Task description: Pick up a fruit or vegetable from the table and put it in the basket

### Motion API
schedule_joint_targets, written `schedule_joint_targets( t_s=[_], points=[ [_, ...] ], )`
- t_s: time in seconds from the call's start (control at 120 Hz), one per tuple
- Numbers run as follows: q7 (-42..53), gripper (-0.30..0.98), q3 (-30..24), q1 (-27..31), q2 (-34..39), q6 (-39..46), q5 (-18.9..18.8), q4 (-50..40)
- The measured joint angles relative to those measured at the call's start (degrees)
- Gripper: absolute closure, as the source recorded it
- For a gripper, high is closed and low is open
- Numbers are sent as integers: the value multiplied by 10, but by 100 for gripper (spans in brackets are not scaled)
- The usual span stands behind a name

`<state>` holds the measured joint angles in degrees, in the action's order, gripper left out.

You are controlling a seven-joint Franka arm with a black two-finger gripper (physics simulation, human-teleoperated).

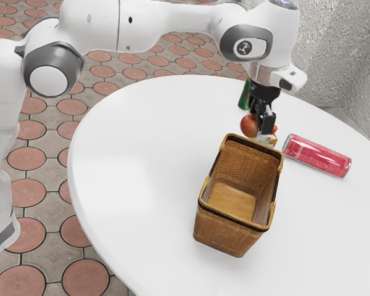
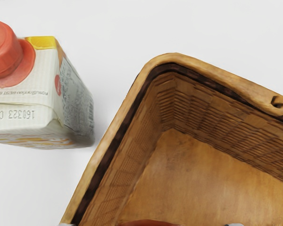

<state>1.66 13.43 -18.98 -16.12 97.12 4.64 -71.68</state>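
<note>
Apple Gripped at the Basket's Far End

Pincer [image 1: 259,126]: closed on the apple [image 1: 248,126], one finger on either side of it. The pincer points down, at the end of the basket [image 1: 234,237] farthest from the exterior camera.

Apple: raised off the tabletop [image 1: 129,172]. In the wrist view, its red upper edge lies between the fingertips, against the inside of the basket. The exact clearance between apple and rim cannot be read.

Basket: brown, woven, upright on the tabletop, with its opening facing up. The smooth, lighter brown bottom is visible in both views.

Carton [image 2: 23,113]: fitted with a red cap [image 2: 2,47]. It stands on the tabletop near the basket's far end, beneath the pincer in the exterior view and partly hidden by it.

Can [image 1: 317,155]: red, lying on its side on the tabletop, toward the exterior view's right from the basket and apart from it.

Green object [image 1: 244,97]: located beyond the pincer and partly covered by it; its type cannot be identified.
</note>
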Motion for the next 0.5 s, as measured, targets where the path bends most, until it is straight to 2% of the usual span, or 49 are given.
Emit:
schedule_joint_targets(
  t_s=[0.333, 0.417, 0.5],
  points=[
    [2, 35, -2, -48, -19, 13, 0, 11],
    [3, 20, -1, -54, -19, 15, 1, 11],
    [3, 11, -1, -56, -18, 16, 3, 11]
  ],
)
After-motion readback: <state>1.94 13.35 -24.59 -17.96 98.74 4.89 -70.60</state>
